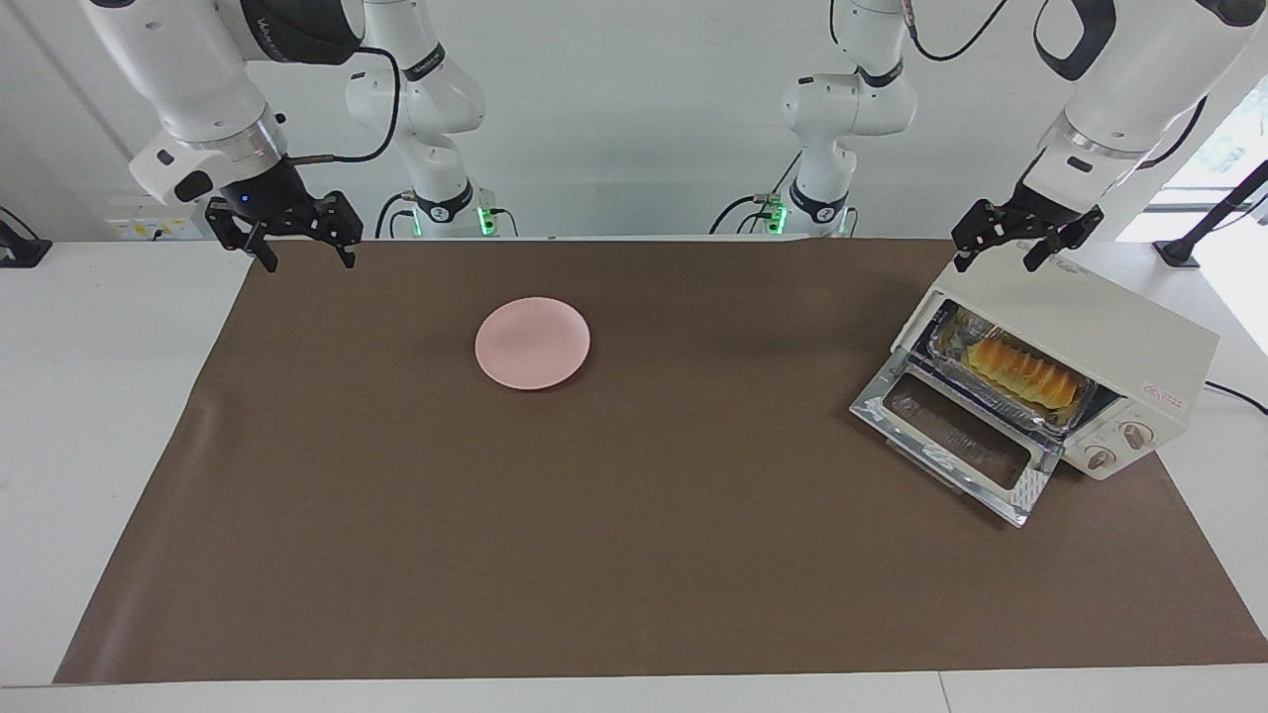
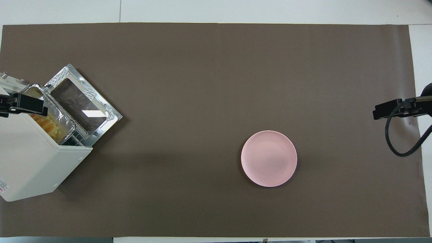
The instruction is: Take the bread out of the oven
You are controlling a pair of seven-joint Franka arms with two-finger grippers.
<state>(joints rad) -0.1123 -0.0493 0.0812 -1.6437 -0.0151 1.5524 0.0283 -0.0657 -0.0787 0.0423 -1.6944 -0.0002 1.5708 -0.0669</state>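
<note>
We see a brown mat (image 1: 634,555) covering most of the table (image 1: 89,446), and everything sits on it. Reading the facing view as a clock face with the mat's middle at the centre, the oven (image 1: 1119,342) stands at about three o'clock, at the left arm's end of the table, turned at an angle. Its glass door (image 1: 956,446) is dropped fully open and lies flat in front of the cavity. Inside the oven we see a foil tray (image 1: 951,342), and in the tray lies the bread (image 1: 1025,371), a ridged golden loaf shorter than the tray, untouched. Two knobs (image 1: 1119,446) show on the oven's front panel. The plate (image 1: 533,343), round and pink, sits at about eleven o'clock close to the centre, with nothing on it, well apart from the oven. The left gripper (image 1: 999,253) hangs at about two o'clock over the oven's open front, its jaws wide and holding nothing; from overhead it covers part of the tray's edge. The right gripper (image 1: 307,257) hangs at about ten o'clock over the mat near its edge at the right arm's end, jaws likewise wide and holding nothing, well apart from the plate.
</note>
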